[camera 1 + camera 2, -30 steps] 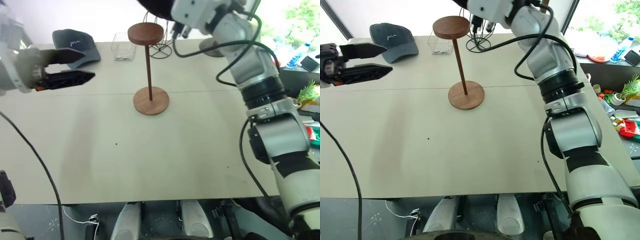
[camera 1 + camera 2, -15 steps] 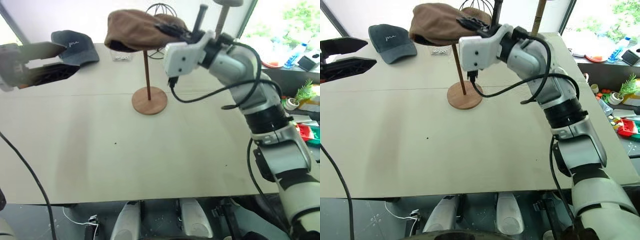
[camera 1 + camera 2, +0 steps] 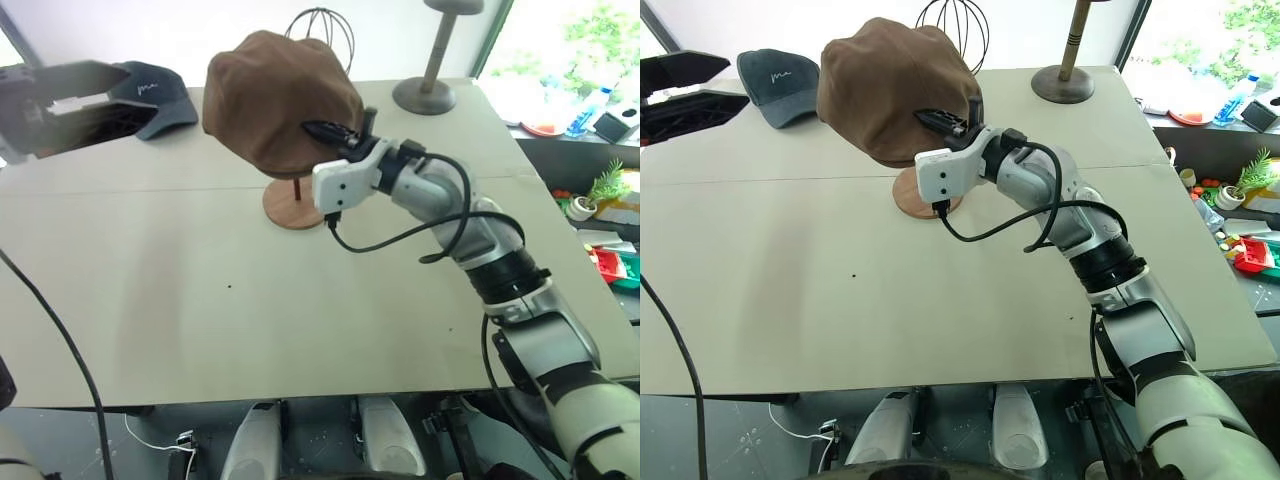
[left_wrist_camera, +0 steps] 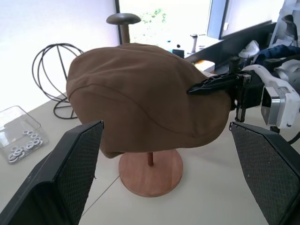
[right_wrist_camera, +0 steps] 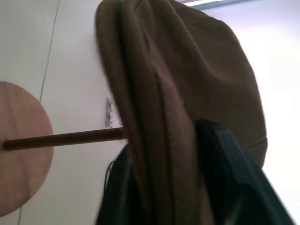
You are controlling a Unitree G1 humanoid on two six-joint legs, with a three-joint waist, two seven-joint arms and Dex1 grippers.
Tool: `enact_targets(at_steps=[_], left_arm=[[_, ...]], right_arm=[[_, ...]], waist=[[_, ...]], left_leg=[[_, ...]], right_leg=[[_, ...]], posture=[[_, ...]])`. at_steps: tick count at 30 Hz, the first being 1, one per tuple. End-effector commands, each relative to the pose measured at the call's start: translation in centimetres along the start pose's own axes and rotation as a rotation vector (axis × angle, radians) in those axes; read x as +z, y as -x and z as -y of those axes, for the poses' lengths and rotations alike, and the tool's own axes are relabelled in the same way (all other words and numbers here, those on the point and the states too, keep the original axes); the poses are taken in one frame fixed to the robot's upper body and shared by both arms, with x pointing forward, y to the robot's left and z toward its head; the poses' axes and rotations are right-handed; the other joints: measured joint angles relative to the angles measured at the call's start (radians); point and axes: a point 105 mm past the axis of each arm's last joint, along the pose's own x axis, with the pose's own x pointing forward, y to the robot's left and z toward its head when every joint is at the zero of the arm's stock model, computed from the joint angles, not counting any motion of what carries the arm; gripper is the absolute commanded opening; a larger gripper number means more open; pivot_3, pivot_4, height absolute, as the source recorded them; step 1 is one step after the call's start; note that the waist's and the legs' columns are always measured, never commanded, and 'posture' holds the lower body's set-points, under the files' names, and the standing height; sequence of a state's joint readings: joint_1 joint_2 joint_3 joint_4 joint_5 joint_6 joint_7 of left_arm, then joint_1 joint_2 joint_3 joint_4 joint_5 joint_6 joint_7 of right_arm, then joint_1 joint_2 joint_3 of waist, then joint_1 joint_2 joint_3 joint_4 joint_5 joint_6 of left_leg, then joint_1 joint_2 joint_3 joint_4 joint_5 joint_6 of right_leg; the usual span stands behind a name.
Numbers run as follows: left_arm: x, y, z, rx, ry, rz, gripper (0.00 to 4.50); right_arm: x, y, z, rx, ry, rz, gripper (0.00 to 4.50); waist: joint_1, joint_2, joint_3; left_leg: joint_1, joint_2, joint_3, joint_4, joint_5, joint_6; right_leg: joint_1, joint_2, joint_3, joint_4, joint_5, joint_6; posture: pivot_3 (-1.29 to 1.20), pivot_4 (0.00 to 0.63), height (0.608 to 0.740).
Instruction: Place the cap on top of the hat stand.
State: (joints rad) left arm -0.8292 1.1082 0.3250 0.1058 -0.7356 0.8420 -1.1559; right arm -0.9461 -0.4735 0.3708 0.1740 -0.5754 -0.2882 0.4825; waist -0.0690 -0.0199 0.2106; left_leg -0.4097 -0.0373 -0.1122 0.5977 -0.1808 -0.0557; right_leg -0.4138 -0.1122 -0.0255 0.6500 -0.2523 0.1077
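Brown and soft, the cap (image 3: 280, 100) sits over the top of the hat stand (image 3: 293, 203) and hides its round top. Under the cap you can see a bit of the thin rod and the round wooden base on the table (image 3: 250, 320).

The right gripper (image 3: 322, 130) is at the cap's rim, on the side nearest the robot's right arm. In the right wrist view, a fold of the cap's edge lies between its two black fingers (image 5: 225, 159). One finger lies on top of the cloth and one is under it. I cannot tell if they are pinching the cloth or have let go.

The left gripper (image 4: 164, 154) is off to the left, well apart from the cap. Its fingers are spread wide and hold nothing.

Behind the stand is a wire stand (image 3: 320, 30) shaped like a ball. Near it, in the left wrist view, is a small clear box (image 4: 18, 136) with little silver rings (image 4: 21, 145) inside. A dark blue cap (image 3: 155, 90) with white writing lies on the table at the back left. A grey stand (image 3: 432, 70) with a thick stem is at the back right.
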Motion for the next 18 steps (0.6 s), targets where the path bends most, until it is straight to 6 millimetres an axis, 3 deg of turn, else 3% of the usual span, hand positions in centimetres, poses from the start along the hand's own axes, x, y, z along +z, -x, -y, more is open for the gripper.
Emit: enact_targets(at_steps=[1,8,13,18], left_arm=[[1.3,0.0,0.4,-0.016,-0.057,0.022,4.50],[0.6,-1.1,1.3,-0.084,-0.085,-0.009,4.50],[0.8,-2.7,1.8,-0.140,-0.130,-0.012,4.50],[-0.1,-4.5,2.5,-0.195,-0.261,-0.089,4.50]], right_arm=[[1.3,1.0,2.0,-0.054,0.015,0.054,3.15],[2.8,5.1,2.3,-0.041,0.008,0.161,3.15],[3.1,8.8,4.9,-0.086,0.025,0.260,3.15],[0.7,12.1,5.3,0.064,-0.278,0.197,3.15]], waist=[[0.001,0.000,0.000],[0.011,0.000,0.000],[0.024,0.000,0.000],[0.027,-0.001,0.000]], left_leg=[[0.000,0.000,0.000,0.000,0.000,0.000],[0.000,0.000,0.000,0.000,0.000,0.000],[0.000,0.000,0.000,0.001,0.000,0.000],[0.001,0.000,0.000,0.001,0.000,0.000]], right_leg=[[0.000,0.000,0.000,0.000,0.000,0.000],[0.001,0.000,0.000,-0.001,0.000,0.000],[0.001,0.000,0.000,-0.001,0.000,0.000],[0.005,-0.001,0.000,-0.003,0.000,0.000]], posture=[[0.00,0.150,0.740],[0.00,0.150,0.740],[0.00,0.150,0.740],[0.00,0.150,0.740]])
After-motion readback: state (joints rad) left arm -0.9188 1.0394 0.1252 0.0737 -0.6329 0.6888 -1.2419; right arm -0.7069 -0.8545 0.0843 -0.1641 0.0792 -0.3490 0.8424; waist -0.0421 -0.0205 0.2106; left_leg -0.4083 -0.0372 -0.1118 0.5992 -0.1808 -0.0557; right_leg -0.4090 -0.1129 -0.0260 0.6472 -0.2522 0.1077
